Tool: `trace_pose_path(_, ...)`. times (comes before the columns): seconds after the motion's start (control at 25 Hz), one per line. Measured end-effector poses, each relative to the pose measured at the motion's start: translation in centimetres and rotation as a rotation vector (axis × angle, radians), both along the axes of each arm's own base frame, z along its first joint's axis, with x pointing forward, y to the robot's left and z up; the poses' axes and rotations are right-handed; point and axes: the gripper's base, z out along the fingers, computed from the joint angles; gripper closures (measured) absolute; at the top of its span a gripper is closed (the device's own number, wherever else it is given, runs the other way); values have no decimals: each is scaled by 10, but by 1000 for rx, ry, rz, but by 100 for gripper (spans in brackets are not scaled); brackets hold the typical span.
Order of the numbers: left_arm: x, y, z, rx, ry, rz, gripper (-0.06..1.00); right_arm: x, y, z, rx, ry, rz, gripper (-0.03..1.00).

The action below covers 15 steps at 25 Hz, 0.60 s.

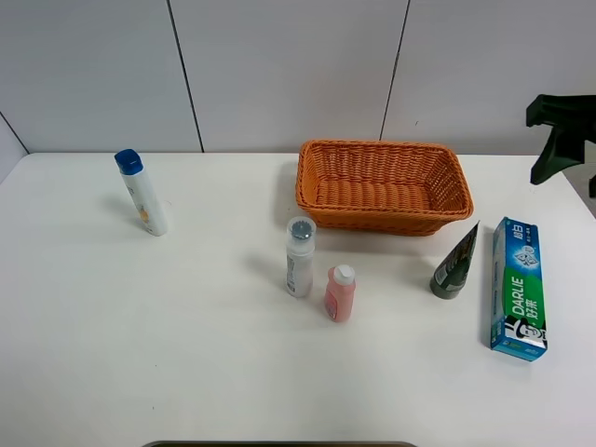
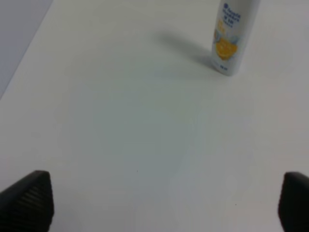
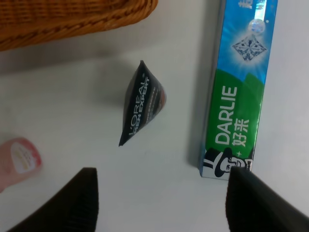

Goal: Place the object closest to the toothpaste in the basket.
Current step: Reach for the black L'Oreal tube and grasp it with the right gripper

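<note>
Overhead, the counter carries a toothpaste box lying flat at the right, with a dark tube just beside it, standing on its cap and leaning. Being nearest the toothpaste, the tube is judged to be the thing to move. The basket sits close behind the tube. A pink bottle and a grey-capped bottle stand farther toward the middle, and a blue-capped bottle is well apart at the far left. The right gripper hangs above the tube and box with its jaws part open and holding nothing. The left gripper, wide open and likewise empty, looks down on bare counter near the blue-capped bottle. Several faults seem possible from here. The tube tapers to a thin crimped edge and rests on a small cap, so an off-centre closure could tip it or squeeze it out of the jaws. The box lies so near that a wide descent may strike or pinch it instead. A low carry could catch the tube on the basket rim.
</note>
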Motion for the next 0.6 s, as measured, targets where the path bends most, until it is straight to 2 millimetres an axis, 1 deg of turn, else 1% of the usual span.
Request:
trace_pose_path(0.08, 0, 0, 0, 0, 0, 0, 0, 12, 1, -10, -2, 42, -3, 37)
trace_pose_path(0.28, 0, 0, 0, 0, 0, 0, 0, 33, 3, -37, -4, 142, -25, 37)
trace_pose_path(0.6, 0, 0, 0, 2, 0, 1, 0, 52, 5, -69, -5, 258, -27, 37)
